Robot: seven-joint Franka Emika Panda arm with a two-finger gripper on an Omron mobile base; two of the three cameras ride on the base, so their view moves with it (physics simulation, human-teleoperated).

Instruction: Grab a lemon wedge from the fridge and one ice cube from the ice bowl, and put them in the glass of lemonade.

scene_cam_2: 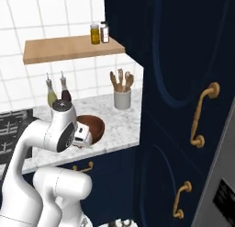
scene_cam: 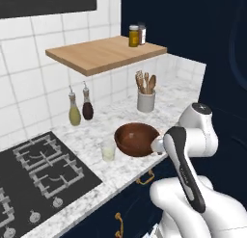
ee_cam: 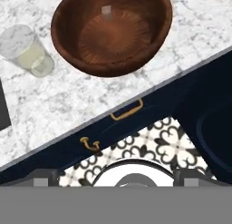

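Left base view: the ice bowl, a wide dark-brown wooden dish, sits at frame centre on the marbled surface; the glass of lemonade stands just beside it to the left, apart from it. Two spouted bottles stand against the tiled wall at centre left, a white utensil crock above the bowl, and a gas hob occupies the lower left. The arm's wrist reaches toward the bowl's right rim.

Hand view: the bowl fills the upper centre, with one small pale cube, probably ice, near its top inner wall; the glass lies at upper left. The pincer spreads wide at the bottom edge, holding nothing.

Right base view: a strip of the grey fridge shows at lower right, beside navy cabinets.
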